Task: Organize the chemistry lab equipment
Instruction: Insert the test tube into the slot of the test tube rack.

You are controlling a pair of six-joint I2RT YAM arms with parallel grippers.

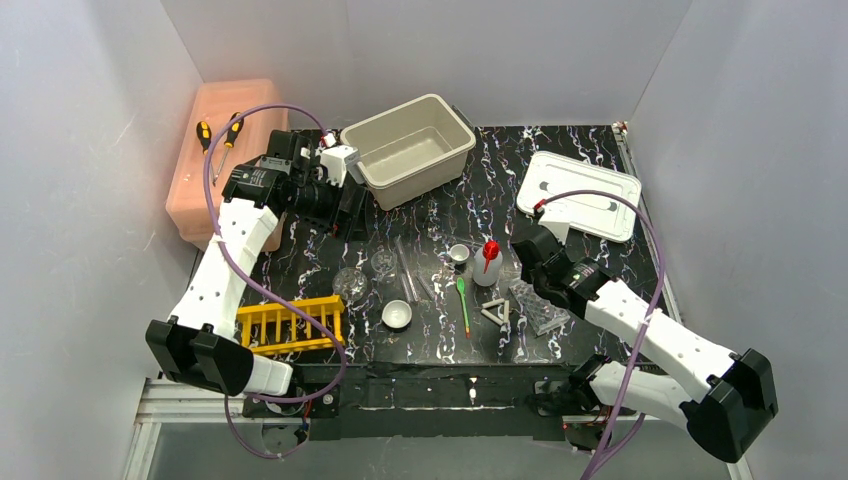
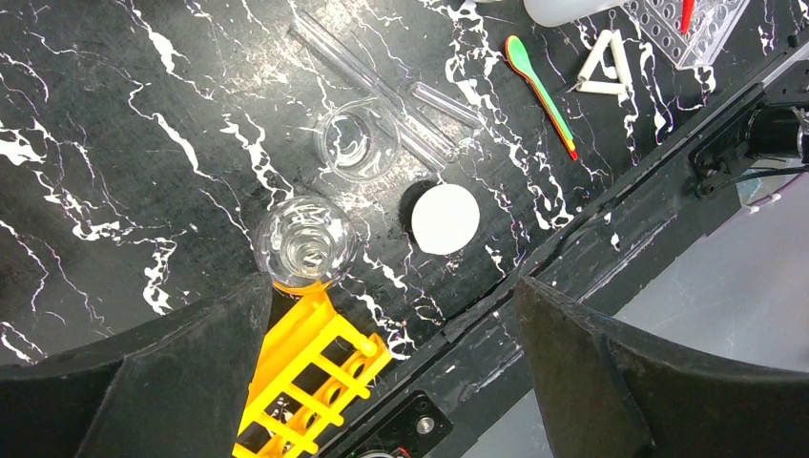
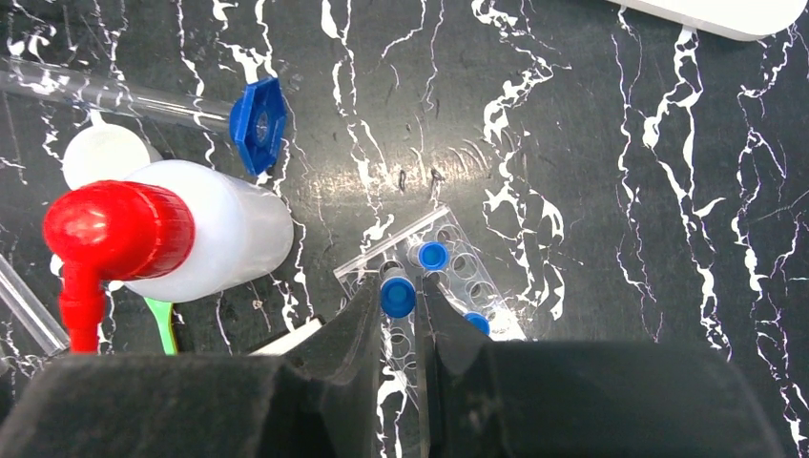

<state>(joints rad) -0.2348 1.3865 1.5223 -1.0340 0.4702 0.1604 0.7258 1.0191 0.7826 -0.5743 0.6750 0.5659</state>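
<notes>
My right gripper (image 3: 399,288) is shut on a small blue-capped tube (image 3: 398,297), held upright at a clear plastic rack (image 3: 454,272) with other blue-capped tubes; in the top view it (image 1: 532,268) hangs above that rack (image 1: 540,308). The red-capped squeeze bottle (image 3: 200,237) stands just left. My left gripper (image 2: 391,296) is wide open and empty, high over the table, near the bin in the top view (image 1: 345,205). Below it are a glass flask (image 2: 305,244), a glass dish (image 2: 358,143), a white bowl (image 2: 445,218), glass tubes (image 2: 382,81), a green spoon (image 2: 539,81), a white triangle (image 2: 604,67) and the yellow rack (image 2: 305,382).
A beige bin (image 1: 408,150) stands at the back centre, a white lid (image 1: 580,195) at the back right. A pink box (image 1: 225,160) with two screwdrivers (image 1: 218,135) sits at the back left. A measuring cylinder with a blue foot lies beside the bottle.
</notes>
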